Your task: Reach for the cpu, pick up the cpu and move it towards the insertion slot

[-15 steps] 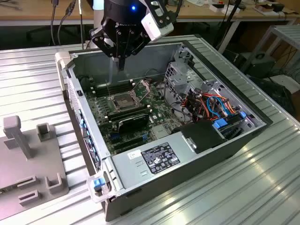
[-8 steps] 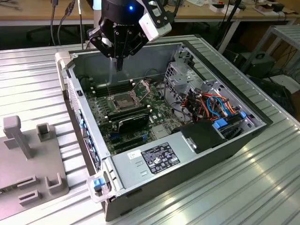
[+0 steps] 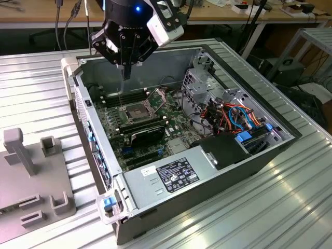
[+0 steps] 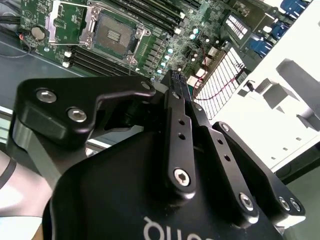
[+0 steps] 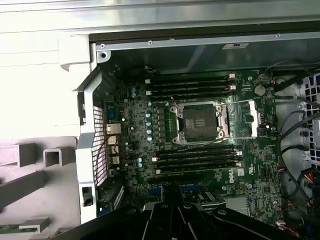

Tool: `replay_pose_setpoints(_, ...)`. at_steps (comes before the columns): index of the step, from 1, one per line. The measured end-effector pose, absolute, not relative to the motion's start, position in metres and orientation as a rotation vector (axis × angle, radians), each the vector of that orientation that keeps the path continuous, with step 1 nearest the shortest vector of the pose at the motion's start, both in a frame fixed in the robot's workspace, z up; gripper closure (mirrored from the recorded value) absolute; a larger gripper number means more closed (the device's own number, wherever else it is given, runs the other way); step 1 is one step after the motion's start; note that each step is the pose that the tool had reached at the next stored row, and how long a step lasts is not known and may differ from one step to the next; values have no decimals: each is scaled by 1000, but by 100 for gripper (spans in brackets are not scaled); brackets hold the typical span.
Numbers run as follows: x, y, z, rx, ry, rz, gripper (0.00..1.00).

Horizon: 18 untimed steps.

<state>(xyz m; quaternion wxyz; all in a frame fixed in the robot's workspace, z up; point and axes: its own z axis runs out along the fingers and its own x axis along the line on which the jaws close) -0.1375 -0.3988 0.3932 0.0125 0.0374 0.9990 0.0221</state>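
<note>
Cpu (image 3: 126, 73): it can't be made out in any of the views. No chip shows on the board or on the grey holder block (image 3: 31, 171). The gripper (image 3: 125, 65) is clenched, its black metal fingers (image 4: 176, 125) drawn near together with nothing between them, so count it as empty. Progress, as a judgement: the cpu is not in the grip, so pick-up and carry are not done. The gripper hangs over the open computer case (image 3: 218, 171), well above the insertion slot (image 3: 136, 110) and apart from it. The insertion slot is bare: a square, shiny metal frame around a dark pin-filled centre (image 5: 200, 121), with a thin wire lever alongside. Around it is a green circuit board (image 5: 135, 150) with long black memory slots (image 5: 192, 87). The case is dull grey sheet metal and the table (image 3: 270, 207) is ribbed aluminium.
</note>
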Motion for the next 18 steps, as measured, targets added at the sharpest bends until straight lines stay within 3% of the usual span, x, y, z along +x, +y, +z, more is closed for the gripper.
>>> replay_pose_setpoints(18,-152,-399,393,117,3114,69,89)
